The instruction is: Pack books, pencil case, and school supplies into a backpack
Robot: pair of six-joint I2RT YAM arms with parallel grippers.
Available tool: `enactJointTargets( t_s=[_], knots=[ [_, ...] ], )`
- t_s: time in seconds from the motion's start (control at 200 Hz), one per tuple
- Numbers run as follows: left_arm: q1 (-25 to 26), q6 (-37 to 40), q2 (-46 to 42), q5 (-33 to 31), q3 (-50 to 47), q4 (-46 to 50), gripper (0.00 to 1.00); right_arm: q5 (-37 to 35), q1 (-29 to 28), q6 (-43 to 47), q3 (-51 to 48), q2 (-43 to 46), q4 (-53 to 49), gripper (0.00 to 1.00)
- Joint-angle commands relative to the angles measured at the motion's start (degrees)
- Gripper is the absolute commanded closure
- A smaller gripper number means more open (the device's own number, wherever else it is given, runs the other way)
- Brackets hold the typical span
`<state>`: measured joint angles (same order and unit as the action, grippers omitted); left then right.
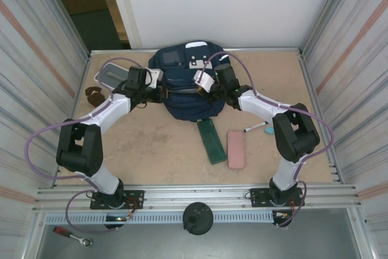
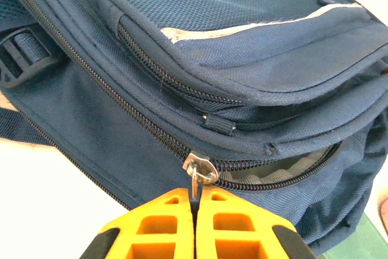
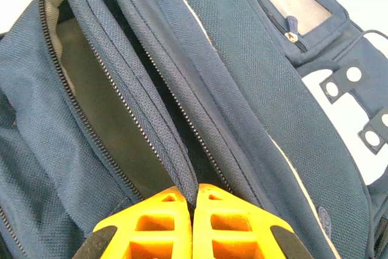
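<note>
At the far middle of the table lies the backpack [image 1: 182, 98], navy woven nylon with a coarse weave, white piping and toothed zipper tracks curving round its padded pockets. The left gripper [image 2: 194, 197], its ribbed orange jaws pressed together, pinches the small metal zipper pull [image 2: 199, 167] of a partly opened compartment. The right gripper [image 3: 193, 197] is likewise fully closed, nipping a stitched fabric ridge [image 3: 163, 144] between two zipper tracks.

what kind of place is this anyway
Probably a robot lab work cell: a wooden tabletop boxed in by ribbed panel walls, a left arm and right arm bolted to a metal rail at its near edge, and a backpack set out between them.
</note>
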<state>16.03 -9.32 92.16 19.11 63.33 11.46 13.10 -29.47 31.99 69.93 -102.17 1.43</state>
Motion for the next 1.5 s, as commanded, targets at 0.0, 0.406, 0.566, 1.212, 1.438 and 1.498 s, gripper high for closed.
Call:
enactJointTargets(
  t_s=[0.0,0.406,0.566,1.212,1.438,1.498],
  knots=[
    [0.81,-1.2,-0.92,-0.14,1.61,-1.44,1.0,-5.12,3.0,-0.54,-0.33,2.52,-2.05,0.98],
    [9.04,-2.22,3.81,2.58,10.31,-0.84,1.0,-13.14,5.49,-2.43,2.05,3.99,-8.8,0.84],
    [10.24,-1.92,3.04,2.64,8.87,-0.74,1.0,-6.39,5.47,-5.27,0.97,9.7,-15.17,0.66],
    [11.66,-1.52,0.7,2.52,5.38,-1.18,1.0,12.12,-0.47,-6.41,10.47,-1.66,-15.41,0.53],
    [11.65,-1.07,0.31,1.75,5.05,-1.09,1.0,6.45,-1.11,-4.15,11.4,-4.72,-16.54,0.75],
    [11.41,-0.85,0.17,0.48,5.05,-0.55,1.0,4.62,-0.9,-3.87,10.5,-4.28,-16.25,0.86]
  ],
)
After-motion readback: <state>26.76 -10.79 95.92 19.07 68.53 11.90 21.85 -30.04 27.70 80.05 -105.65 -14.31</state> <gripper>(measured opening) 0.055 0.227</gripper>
